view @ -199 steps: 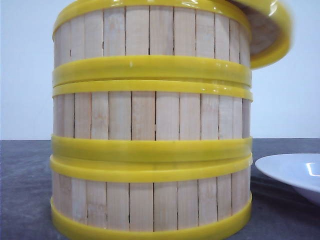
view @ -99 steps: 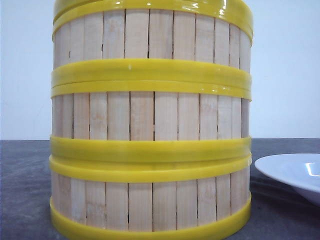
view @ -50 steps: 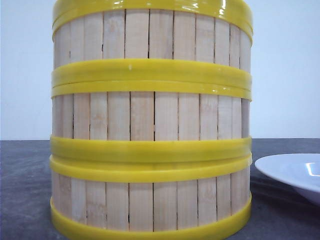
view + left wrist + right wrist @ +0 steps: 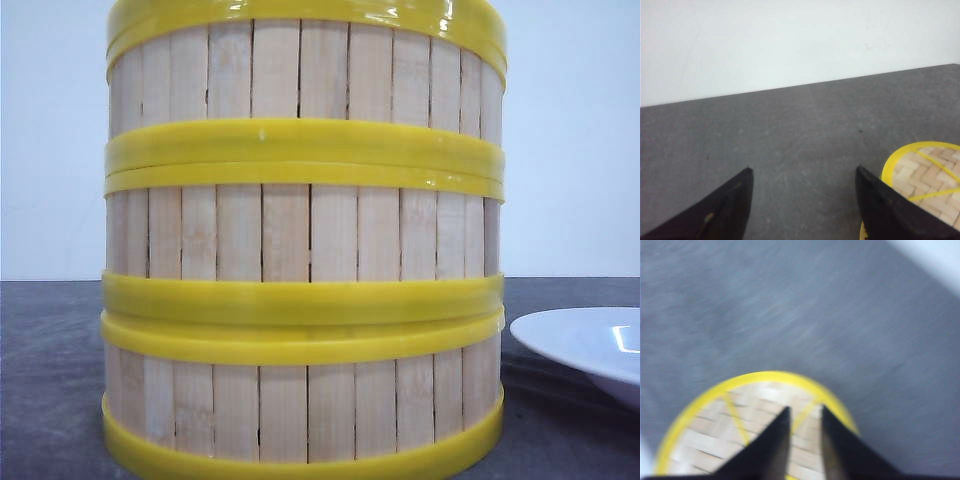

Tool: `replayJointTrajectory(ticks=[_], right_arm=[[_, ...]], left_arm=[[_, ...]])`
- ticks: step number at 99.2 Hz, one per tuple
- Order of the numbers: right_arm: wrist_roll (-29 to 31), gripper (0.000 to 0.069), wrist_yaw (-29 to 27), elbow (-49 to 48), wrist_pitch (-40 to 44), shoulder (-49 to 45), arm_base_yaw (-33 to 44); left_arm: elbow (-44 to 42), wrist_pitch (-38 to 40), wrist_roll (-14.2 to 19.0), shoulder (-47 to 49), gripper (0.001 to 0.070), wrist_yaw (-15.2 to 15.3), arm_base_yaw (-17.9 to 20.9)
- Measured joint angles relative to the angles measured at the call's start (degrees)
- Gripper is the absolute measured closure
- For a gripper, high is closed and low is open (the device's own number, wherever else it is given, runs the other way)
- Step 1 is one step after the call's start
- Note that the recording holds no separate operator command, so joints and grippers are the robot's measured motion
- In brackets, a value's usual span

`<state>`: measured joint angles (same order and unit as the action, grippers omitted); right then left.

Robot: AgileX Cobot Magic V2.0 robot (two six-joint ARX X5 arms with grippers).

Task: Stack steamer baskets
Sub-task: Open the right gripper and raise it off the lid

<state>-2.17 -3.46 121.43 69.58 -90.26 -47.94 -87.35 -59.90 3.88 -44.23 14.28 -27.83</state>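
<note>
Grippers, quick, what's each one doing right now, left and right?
Left gripper: open, holding nothing, over the dark table.
Right gripper: fingers nearly together above the woven lid; nothing visible between them.

Stacked steamer baskets (image 4: pixel 303 250) — top cropped by my front view; I cannot see what sits there. White plate (image 4: pixel 590 350) — cut off at the right edge. Lid (image 4: pixel 740 430) — blurred, partly behind the right hand (image 4: pixel 802 412); grip undeterminable.

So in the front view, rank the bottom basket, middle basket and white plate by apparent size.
1-2. Bottom basket and middle basket: look alike, no ranking.
3. White plate: smallest, but cut off by the frame edge.
</note>
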Motion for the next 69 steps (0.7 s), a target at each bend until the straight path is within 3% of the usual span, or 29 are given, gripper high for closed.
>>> replayJointTrajectory(ticks=[6, 20, 43, 57, 69], right_arm=[[-3.69, 0.0662, -1.11, -1.81, -2.62, 4.63, -1.22], [-7.65, 0.0679, -4.94, -13.44, -11.52, 18.23, -2.14], [-11.65, 0.0681, -20.46, -55.47, -39.01, 47.52, -1.18], [-13.14, 0.0681, -26.21, -76.87, -48.63, 63.52, 0.48], [-14.32, 0.0681, -26.08, -81.22, -47.41, 71.17, 0.74]], left_arm=[[1.14, 3.28, -0.02, 0.90, 0.0359, 0.87, 0.00], [9.66, 12.66, -0.50, 6.27, 0.0506, 3.54, 0.00], [34.23, 22.91, -2.69, 21.05, 0.0561, 3.91, 0.00], [40.00, 20.68, 2.36, 23.56, 0.0563, 3.89, 0.00], [39.52, 22.05, 6.43, 24.13, 0.0563, 3.91, 0.00]])
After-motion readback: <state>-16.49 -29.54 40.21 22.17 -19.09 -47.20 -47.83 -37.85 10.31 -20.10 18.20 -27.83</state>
